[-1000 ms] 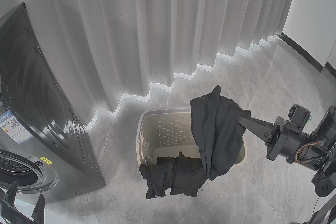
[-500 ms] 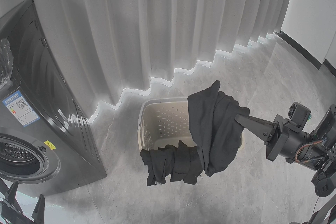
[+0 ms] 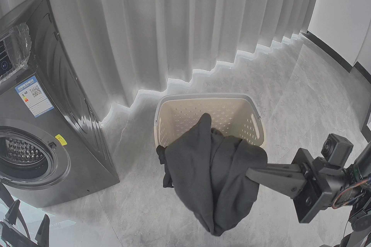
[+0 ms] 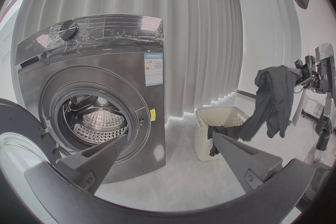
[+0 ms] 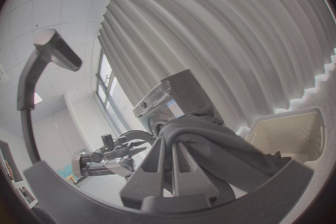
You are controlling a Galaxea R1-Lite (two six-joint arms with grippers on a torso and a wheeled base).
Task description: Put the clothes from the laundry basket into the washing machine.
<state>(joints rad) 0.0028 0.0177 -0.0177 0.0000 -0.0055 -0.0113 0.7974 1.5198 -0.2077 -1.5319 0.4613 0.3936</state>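
— What stands on the left?

— The washing machine (image 3: 46,124), on the floor (image 3: 301,97) at its left side, close against the curtain (image 3: 174,16). Its round door (image 4: 17,119) is swung open, and the metal drum (image 4: 94,119) shows through the opening.

— And the left gripper (image 3: 30,213)?

— Low in front of the machine, near the door opening. Its fingers are spread wide with nothing between them.

— Where is the laundry basket (image 3: 208,99)?

— To the right of the machine, upright on the floor just beside the curtain's hem. A strip of bare floor lies between the two. It is pale, with pierced walls.

— And the clothes?

— A dark garment (image 3: 208,178) hangs in the air over the basket's near side, bunched at the top and drooping in long folds. At its left, dark cloth lies over the near left corner of the basket's rim. Whether that is part of the same garment or a second piece, I cannot tell.

— What holds it?

— The right gripper (image 3: 251,172), just right of the garment, level with the basket's near right corner. Its fingers are pressed together on a fold of the cloth, which spills over them in the right wrist view.

— Is the garment near the machine?

— No, it is well apart from the door opening, much nearer the basket.
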